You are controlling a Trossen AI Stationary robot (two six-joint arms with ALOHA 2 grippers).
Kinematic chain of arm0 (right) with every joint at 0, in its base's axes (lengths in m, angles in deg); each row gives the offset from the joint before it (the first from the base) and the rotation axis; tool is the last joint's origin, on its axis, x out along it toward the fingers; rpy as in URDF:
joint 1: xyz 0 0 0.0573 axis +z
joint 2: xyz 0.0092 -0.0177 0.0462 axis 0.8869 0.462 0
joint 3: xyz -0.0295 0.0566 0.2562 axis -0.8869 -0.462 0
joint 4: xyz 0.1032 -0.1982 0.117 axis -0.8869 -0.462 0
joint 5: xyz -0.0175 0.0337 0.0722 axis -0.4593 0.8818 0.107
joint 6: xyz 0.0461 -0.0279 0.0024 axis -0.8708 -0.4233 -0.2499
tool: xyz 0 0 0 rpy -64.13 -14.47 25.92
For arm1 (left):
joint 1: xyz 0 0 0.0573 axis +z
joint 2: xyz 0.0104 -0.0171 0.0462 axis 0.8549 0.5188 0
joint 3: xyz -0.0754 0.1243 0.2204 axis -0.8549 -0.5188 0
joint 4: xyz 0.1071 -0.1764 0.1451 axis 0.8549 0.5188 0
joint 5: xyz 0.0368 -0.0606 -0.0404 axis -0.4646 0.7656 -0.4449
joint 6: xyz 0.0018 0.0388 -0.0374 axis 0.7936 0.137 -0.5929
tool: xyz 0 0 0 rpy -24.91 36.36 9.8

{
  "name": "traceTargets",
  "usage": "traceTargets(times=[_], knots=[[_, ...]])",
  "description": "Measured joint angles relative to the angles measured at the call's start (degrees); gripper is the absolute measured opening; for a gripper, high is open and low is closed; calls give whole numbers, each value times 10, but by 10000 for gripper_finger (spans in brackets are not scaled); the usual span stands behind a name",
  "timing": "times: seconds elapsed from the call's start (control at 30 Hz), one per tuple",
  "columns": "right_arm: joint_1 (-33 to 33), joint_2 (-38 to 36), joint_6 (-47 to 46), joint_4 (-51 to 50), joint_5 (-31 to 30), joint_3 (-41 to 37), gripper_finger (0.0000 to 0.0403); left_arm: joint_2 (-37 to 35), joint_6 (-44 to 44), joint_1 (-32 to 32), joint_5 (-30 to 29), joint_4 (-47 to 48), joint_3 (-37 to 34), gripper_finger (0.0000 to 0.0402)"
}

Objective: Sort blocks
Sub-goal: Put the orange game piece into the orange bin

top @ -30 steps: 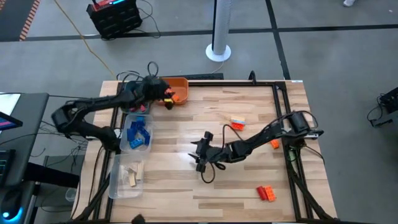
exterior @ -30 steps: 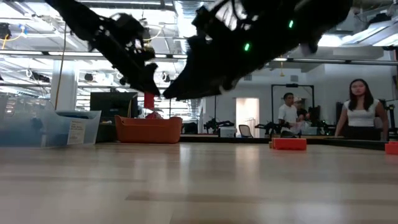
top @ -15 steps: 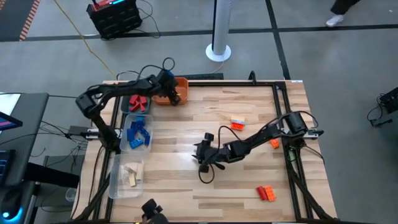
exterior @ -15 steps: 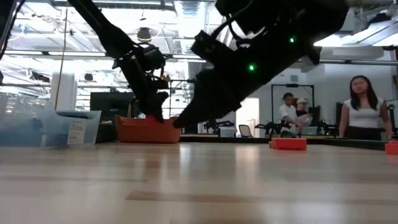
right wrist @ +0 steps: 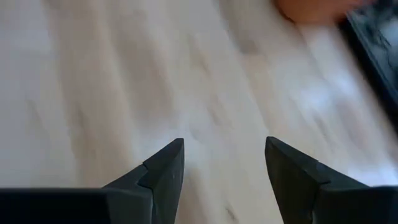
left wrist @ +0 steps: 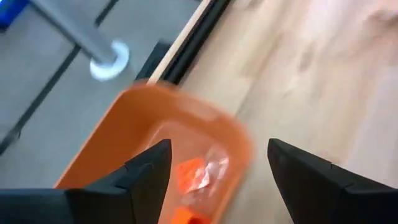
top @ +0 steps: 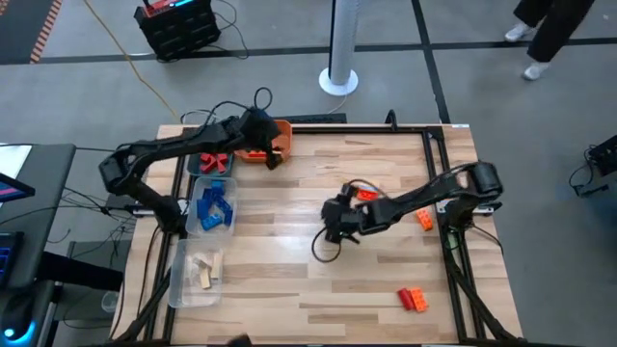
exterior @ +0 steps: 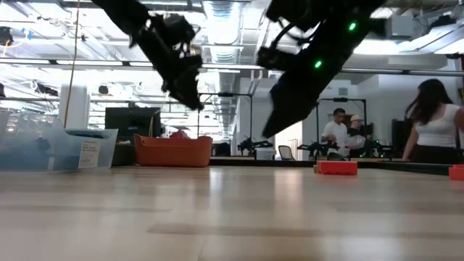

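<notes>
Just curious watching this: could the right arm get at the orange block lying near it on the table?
Probably yes. The right gripper hangs open and empty beside the orange block, with only bare table between them.

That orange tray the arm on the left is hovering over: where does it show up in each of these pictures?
High view: the orange tray sits at the table's far left edge, partly under the left gripper.
Low view: left of centre, at the table's far edge.
Left wrist view: fills the middle, orange blocks inside.
Right wrist view: only an orange blur at one corner; cannot tell.
Shared landmark: the left gripper.
</notes>
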Motion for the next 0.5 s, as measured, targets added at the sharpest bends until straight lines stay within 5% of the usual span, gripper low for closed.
traceTargets(times=[0.13, 0.5], knots=[[-27, -64, -52, -116, 7, 0, 221, -32, -3, -72, 0, -5, -15, 256], [-131, -97, -33, -296, 170, -22, 245, -82, -30, -212, -2, -27, -107, 256]])
